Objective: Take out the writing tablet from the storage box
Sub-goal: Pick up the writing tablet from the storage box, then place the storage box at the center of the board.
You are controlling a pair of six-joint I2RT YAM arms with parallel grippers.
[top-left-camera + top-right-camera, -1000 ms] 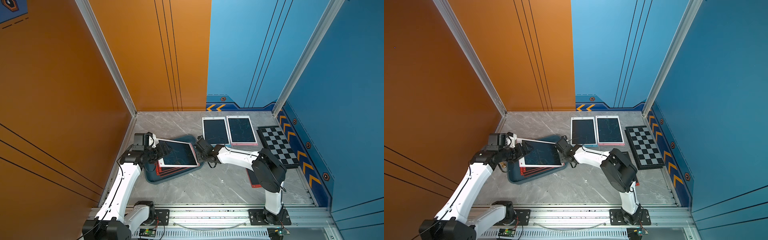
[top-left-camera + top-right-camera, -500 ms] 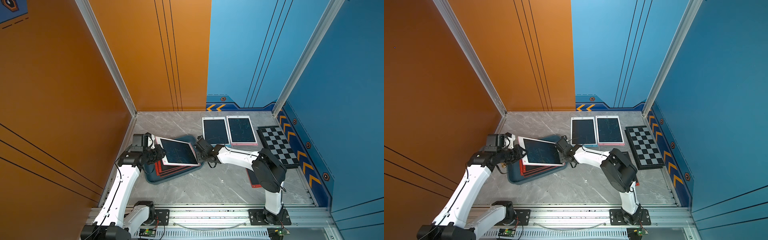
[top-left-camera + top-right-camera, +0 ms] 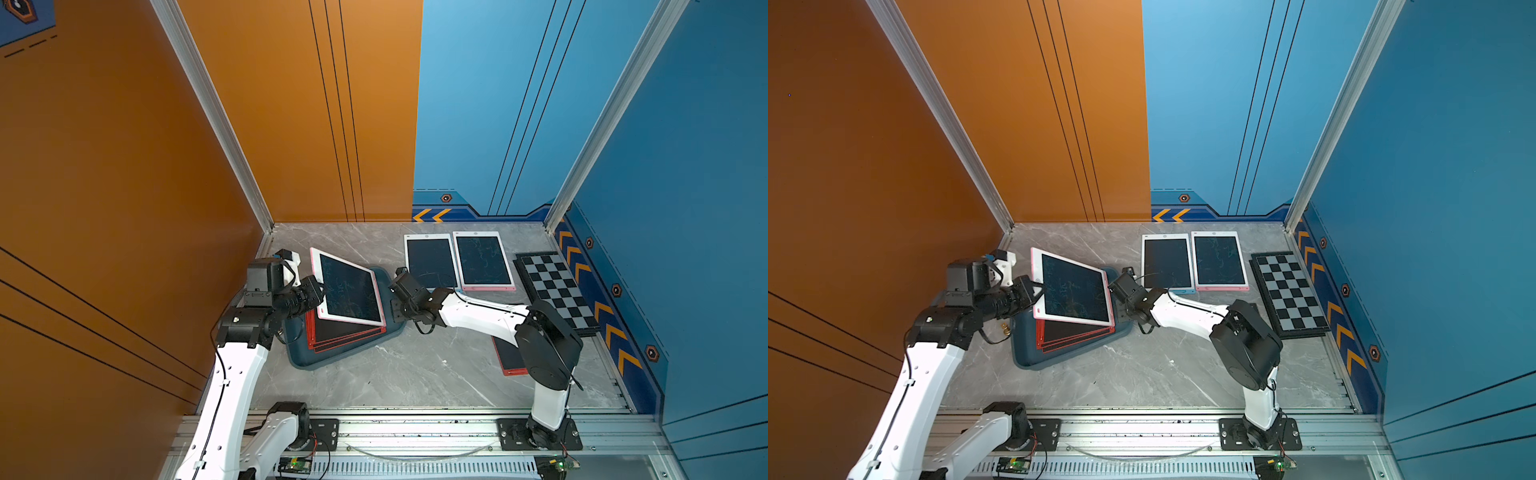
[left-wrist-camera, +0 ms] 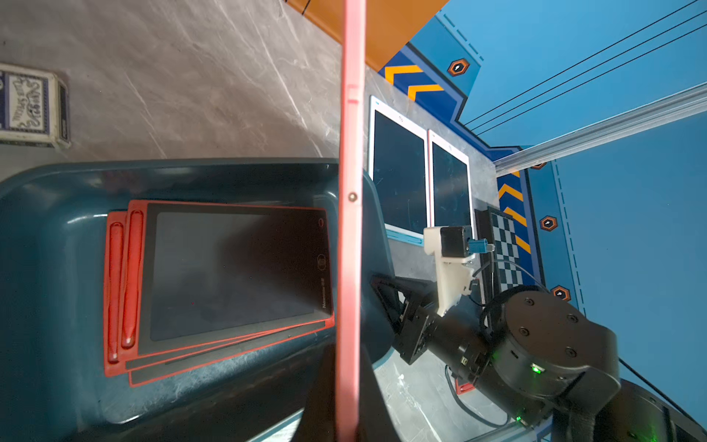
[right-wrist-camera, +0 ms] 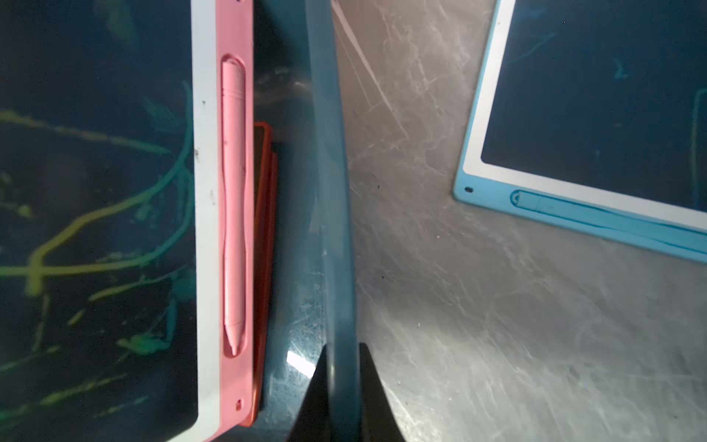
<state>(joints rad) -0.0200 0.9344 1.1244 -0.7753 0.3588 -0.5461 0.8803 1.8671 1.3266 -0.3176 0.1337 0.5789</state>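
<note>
The left gripper [image 3: 316, 291] clamps the edge of one pink-framed writing tablet [image 3: 351, 291], tilted over the storage box [image 3: 332, 359]; the right gripper [image 5: 342, 386] pinches the box's wall. Three red tablets [image 4: 229, 268] lie inside, and two white-faced tablets [image 3: 430, 262] lie on the table [image 3: 415, 374]. Only the left wrist view shows a card pack [image 4: 32, 105].

Pink-edged writing tablet [image 3: 349, 291] tilts above teal storage box [image 3: 299, 353] (red tablets [image 3: 332, 337] stacked inside).
</note>
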